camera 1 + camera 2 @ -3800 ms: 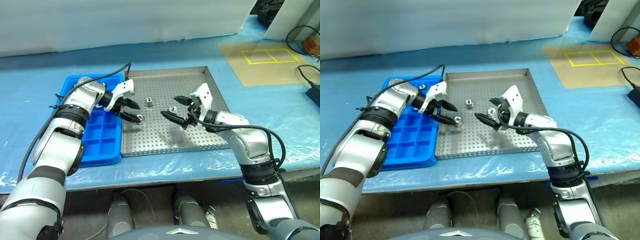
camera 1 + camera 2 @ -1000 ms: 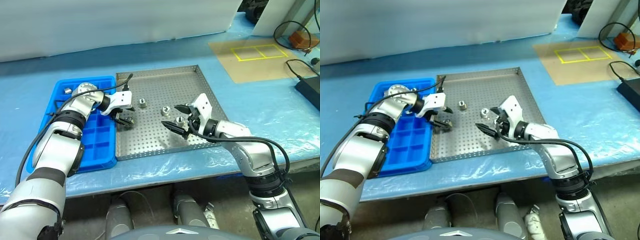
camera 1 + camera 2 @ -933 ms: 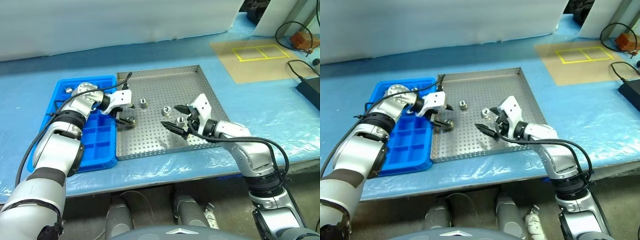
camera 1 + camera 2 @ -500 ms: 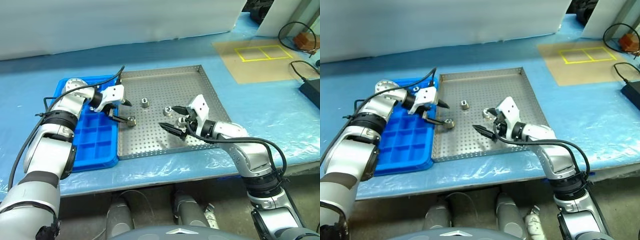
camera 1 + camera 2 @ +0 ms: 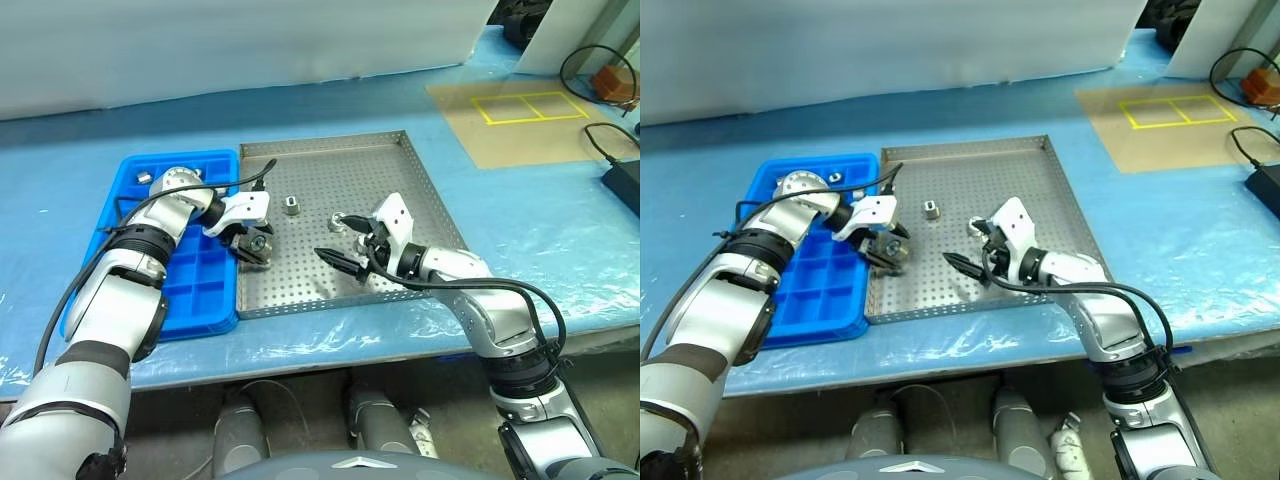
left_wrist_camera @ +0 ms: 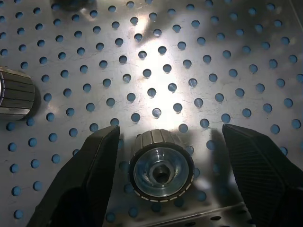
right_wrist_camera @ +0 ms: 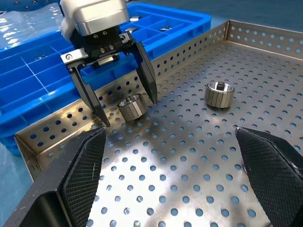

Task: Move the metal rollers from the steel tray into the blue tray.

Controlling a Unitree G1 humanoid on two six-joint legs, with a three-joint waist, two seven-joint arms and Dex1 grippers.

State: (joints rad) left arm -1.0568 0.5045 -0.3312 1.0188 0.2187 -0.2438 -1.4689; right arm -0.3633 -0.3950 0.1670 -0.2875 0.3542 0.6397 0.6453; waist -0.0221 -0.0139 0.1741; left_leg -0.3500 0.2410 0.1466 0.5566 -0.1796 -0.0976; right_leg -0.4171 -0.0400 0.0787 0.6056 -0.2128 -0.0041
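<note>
The left gripper (image 7: 124, 101) is straddling a metal roller (image 6: 161, 171) near the steel tray's (image 5: 400, 180) left rim, jaws open with a gap on either side; it should centre before closing, then lift clear of the rim toward the blue tray (image 5: 205, 285). The right gripper (image 5: 345, 240) is hovering wide open, empty. The left wrist view is showing the roller's central hole; the right wrist view is showing a second roller (image 7: 219, 93) farther in.
</note>
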